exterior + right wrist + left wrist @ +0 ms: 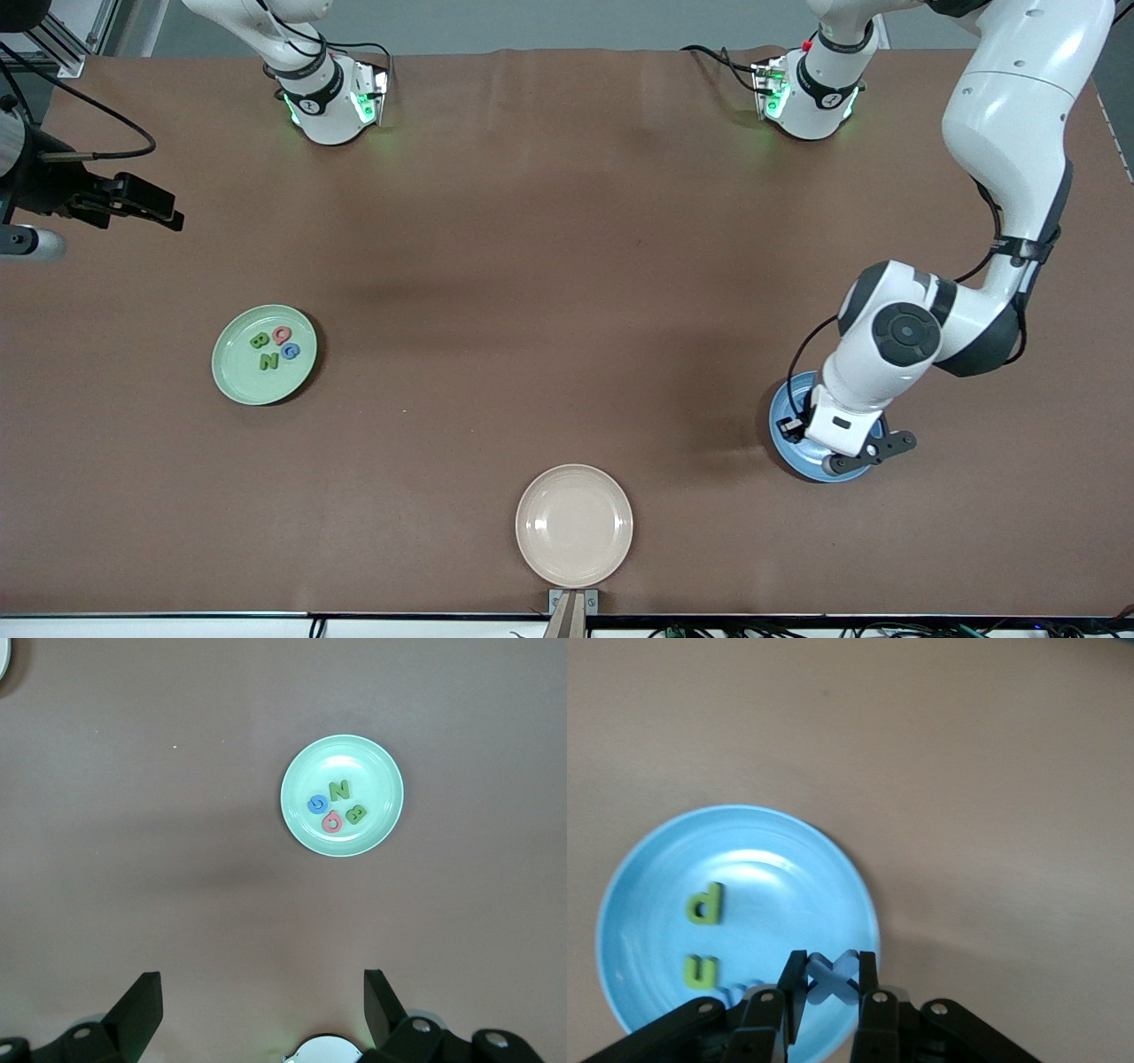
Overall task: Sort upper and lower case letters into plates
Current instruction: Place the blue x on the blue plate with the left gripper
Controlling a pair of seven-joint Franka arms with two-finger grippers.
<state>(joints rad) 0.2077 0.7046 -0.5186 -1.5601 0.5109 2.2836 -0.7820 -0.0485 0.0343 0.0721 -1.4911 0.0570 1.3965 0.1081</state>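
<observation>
The blue plate [791,443] lies toward the left arm's end of the table, mostly under the left arm's hand [850,416]. In the left wrist view my left gripper [833,976] is shut on a blue letter x [833,979] just over the blue plate [762,868], near its rim. Two lime-green lowercase letters, d [706,904] and u [702,970], lie in that plate. The mint green plate [237,374] holds uppercase B [260,340], N [268,361], a blue G [291,351] and a pink letter [282,335]. My right gripper [261,1010] is open and empty, high over the table.
A cream-beige plate [574,525] with nothing in it sits at the table's edge nearest the front camera. The right arm's hand [142,204] hangs at the right arm's end of the table. The mint plate also shows in the right wrist view [376,771].
</observation>
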